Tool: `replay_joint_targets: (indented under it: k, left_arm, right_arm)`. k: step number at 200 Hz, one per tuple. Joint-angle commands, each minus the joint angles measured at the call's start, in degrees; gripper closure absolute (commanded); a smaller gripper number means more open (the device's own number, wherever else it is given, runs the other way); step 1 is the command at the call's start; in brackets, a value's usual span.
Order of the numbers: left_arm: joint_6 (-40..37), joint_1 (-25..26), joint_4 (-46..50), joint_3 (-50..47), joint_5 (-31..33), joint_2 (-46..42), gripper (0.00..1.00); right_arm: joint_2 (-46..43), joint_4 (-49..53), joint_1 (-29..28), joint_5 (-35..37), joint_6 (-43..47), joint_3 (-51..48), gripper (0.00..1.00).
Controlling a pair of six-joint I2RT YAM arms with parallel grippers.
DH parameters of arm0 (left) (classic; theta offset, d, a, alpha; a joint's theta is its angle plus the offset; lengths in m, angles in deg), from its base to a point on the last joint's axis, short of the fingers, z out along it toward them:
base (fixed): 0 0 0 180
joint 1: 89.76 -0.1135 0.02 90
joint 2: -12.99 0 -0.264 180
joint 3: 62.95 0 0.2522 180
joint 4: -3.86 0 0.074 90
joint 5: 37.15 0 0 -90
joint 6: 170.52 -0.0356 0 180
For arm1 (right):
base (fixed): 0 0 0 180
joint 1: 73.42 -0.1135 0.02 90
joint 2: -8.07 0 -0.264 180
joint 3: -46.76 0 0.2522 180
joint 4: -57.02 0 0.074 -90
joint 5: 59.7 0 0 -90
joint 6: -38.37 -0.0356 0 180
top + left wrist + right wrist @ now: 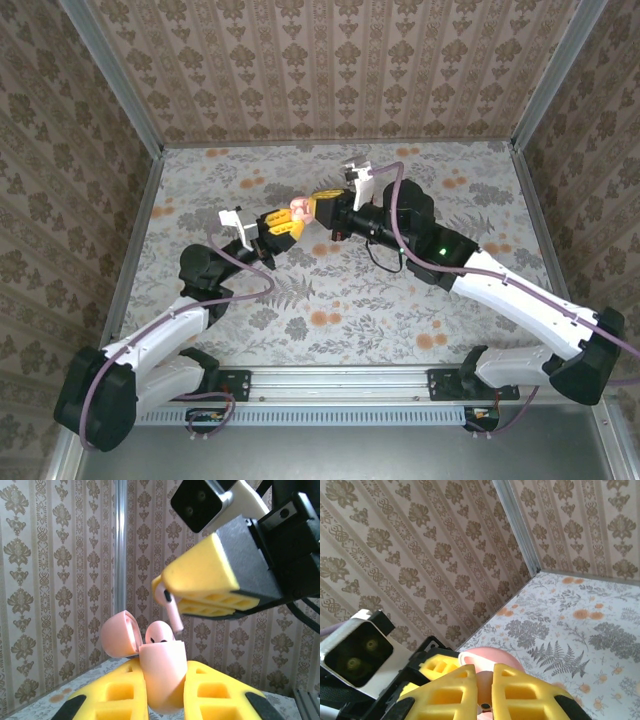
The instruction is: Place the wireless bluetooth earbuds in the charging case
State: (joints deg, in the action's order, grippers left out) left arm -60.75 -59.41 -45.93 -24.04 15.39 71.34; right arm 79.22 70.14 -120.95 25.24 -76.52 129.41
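The left gripper holds the charging case up in the air over the middle of the table, a little toward the far side. Its yellow jaws are squeezed tight on the bottom part of the case, one on each side. I think it holds the case low down so the open top stays free. It also keeps the case standing up, so the holes face upward. The lid is flipped open and leans off to the left, out of the way. The right gripper comes in from the right and sits just above the case. Its jaws are pinched on one earbud. The earbud's thin stem points down at the open top, which looks like the right way for it to slide in. The tip of the stem is very near the case but not inside yet. The case is pale pink, smooth and rounded like an egg. The earbud is pale pink too, with a dark spot near its head. A round pink bump with dark marks sits in the top of the case. It may be the other earbud, already in its place.
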Motion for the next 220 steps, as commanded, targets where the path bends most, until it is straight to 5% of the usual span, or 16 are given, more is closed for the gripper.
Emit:
replay_joint_targets:
  k: [1,137,181,220]
  left_arm:
    - [1.1,0.3,-2.6,1.7,0.3,-1.3,1.00]
    - [1.7,0.3,-2.5,2.5,3.5,-1.3,1.00]
    - [1.8,0.3,-2.5,2.4,3.0,-1.2,1.00]
    - [1.5,0.3,-2.2,2.3,3.0,-1.3,1.00]
  right_arm:
    - [0.7,-1.7,-0.4,-1.3,-1.6,-1.1,0.90]
    - [-1.3,-6.1,-0.5,-2.1,-8.3,-7.6,0.90]
    - [-2.1,-0.6,-0.4,-0.2,-6.2,-4.8,0.58]
    - [-5.3,4.2,1.4,1.2,-6.4,-2.2,0.45]
